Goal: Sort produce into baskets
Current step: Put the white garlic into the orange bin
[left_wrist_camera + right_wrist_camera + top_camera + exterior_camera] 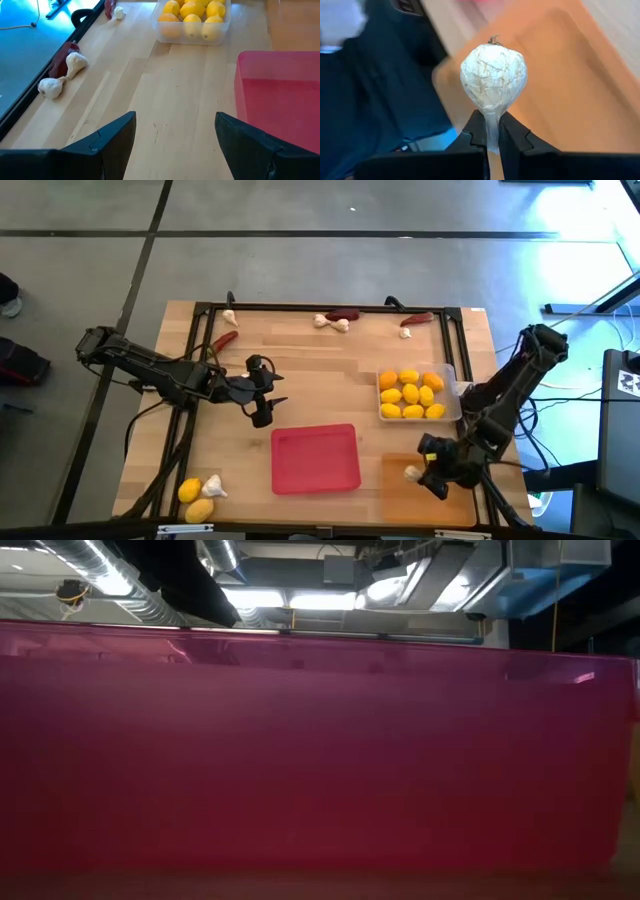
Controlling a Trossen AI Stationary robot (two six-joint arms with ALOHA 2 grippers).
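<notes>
**Q:** Nearest the lens, what shows?

**A:** Garlic (493, 75), a papery white bulb, clamped by its thin stem in the right gripper (492, 131), fingers pressed together on it. It hangs over the orange tray (425, 485), which sits just right of the red tray (316, 459).

**Q:** How would it handle?

**A:** Probably light and firm, with flaky, slippery skin; the stem is a narrow hold and could snap, so the bulb's body looks the safer place to grip.

**Q:** And the other arm?

**A:** The left gripper (266, 396) hovers just beyond the red tray's far left corner, fingers spread, holding nothing. Lemons (411, 395) fill the clear tray (452, 372), beyond and right of the red tray.

**Q:** Any writing?

**A:** None readable.
</notes>
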